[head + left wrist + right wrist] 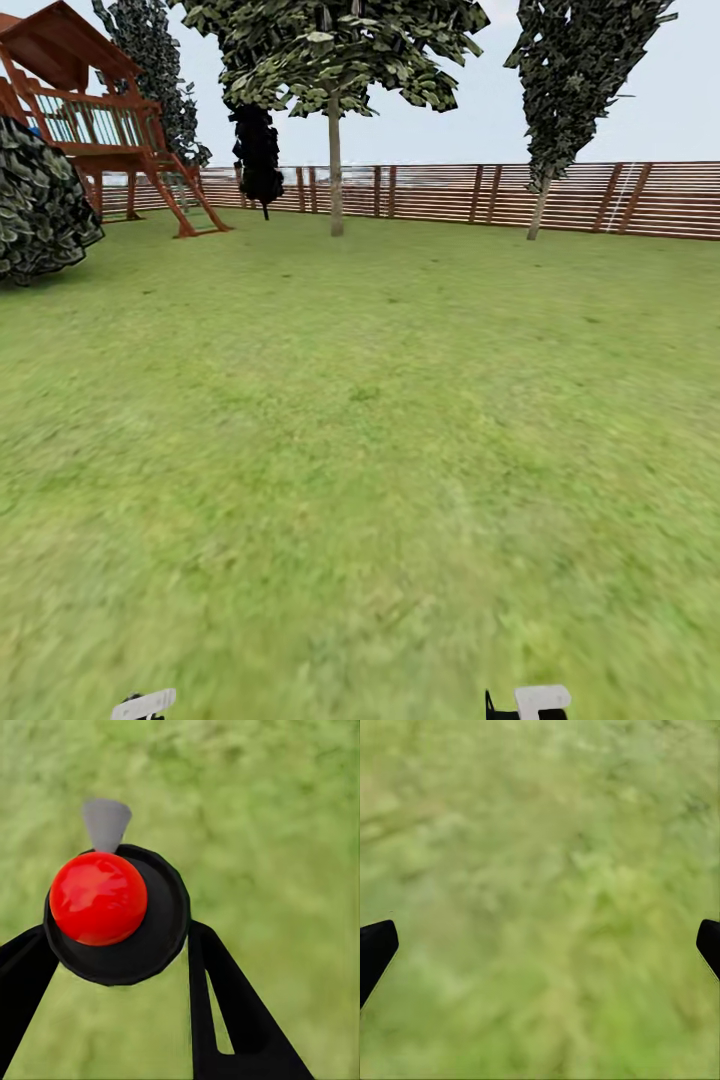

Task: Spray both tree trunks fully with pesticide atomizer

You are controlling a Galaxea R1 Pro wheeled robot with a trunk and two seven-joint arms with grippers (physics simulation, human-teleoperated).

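Left gripper (112, 945) clenched on the black, red-capped pesticide atomizer (112, 907). Right gripper (540, 945) released over green lawn (360, 450). Two slim, seemingly beige-trunked trees (335, 170) stand by the brown slat fence (440, 192).

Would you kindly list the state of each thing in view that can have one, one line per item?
pesticide atomizer: off the ground, gripped between the left end effector's fingers, red cap facing the camera, grey nozzle above the lawn.
left end effector: shut on the atomizer.
right end effector: open, empty, above the lawn.
trees: upright by the fence, trunks bare; no spray coating discernible at this distance.
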